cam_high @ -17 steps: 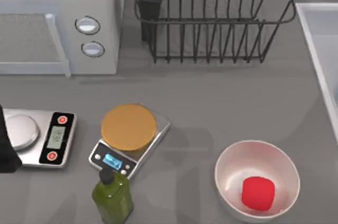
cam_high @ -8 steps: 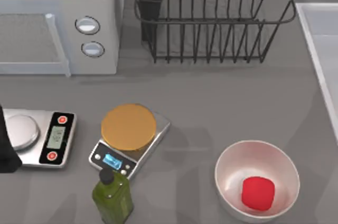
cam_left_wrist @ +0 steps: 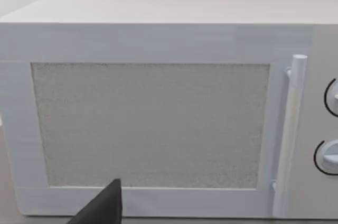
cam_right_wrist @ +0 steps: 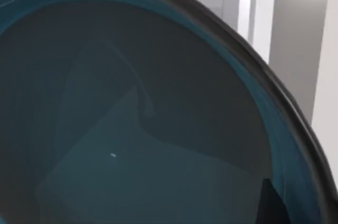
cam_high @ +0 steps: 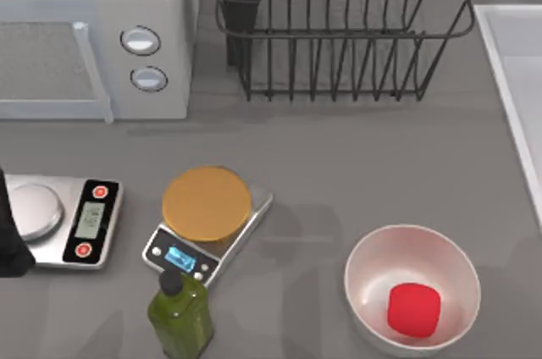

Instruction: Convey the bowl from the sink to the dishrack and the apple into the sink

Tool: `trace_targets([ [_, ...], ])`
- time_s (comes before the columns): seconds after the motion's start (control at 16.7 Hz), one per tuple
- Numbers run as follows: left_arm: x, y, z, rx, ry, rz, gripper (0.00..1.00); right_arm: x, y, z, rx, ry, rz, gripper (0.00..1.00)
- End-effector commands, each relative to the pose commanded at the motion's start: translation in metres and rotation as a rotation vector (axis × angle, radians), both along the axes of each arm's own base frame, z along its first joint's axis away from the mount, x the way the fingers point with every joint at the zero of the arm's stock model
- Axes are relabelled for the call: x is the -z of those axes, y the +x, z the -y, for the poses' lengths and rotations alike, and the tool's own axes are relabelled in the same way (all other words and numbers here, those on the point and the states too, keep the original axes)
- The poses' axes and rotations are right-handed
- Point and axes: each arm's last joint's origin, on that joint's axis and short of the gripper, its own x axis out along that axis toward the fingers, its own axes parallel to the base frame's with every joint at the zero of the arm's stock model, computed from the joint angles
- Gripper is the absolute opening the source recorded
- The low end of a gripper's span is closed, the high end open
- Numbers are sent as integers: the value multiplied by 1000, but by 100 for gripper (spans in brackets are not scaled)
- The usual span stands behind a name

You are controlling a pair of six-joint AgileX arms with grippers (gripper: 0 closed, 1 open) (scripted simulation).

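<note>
Grey counter from above — nothing you would call moved since a second ago: the apple [cam_high: 413, 309] sits in the white bowl [cam_high: 364, 251], the dishrack [cam_high: 339, 33] stands empty, the sink [cam_high: 508, 54] edges the right side. Your left wrist faces the microwave [cam_left_wrist: 158, 108], parked; grip state unreadable. Your right wrist sits close over a dark teal bowl — likely about to grasp; I cannot tell its fingers' state.
</note>
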Motion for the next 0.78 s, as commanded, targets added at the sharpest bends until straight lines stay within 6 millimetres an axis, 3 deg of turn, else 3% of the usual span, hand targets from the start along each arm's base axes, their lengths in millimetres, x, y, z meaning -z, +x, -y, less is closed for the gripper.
trace_targets([
  [0.18, 0, 0, 0, 0, 0, 0, 100, -38, -58, -18, 1, -6, 8, 0],
  [0.36, 0, 0, 0, 0, 0, 0, 100, -58, -98, -35, 3, -7, 10, 0],
  [0.48, 0, 0, 0, 0, 0, 0, 100, -62, -110, -41, 3, -4, 7, 0],
  [0.78, 0, 0, 0, 0, 0, 0, 100, -62, -110, -43, 1, -4, 8, 0],
])
